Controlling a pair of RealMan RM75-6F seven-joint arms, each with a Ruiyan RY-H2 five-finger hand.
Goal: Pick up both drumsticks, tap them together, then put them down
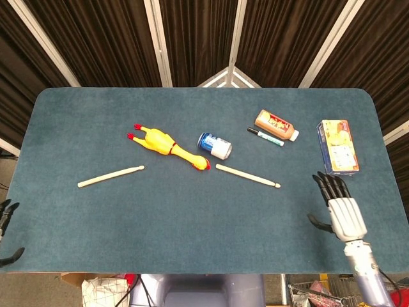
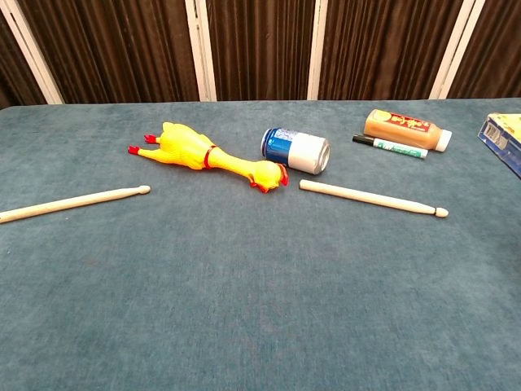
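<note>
Your right hand point(image 1: 340, 208) hangs empty, fingers spread, at the worktop's point(image 1: 192, 217) near edge; the nearest stick point(image 1: 247, 176) lies well off to its left, beyond which sit can point(image 1: 214, 146) and chicken point(image 1: 167, 146). Your left hand point(image 1: 5, 220) barely shows; its state is unclear, with the other stick point(image 1: 110, 176) to its right.

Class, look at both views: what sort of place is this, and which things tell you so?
Probably a robot test setup, not a home: a table covered in blue felt, dark curtains behind it, and unrelated props such as drumsticks and a rubber chicken.
</note>
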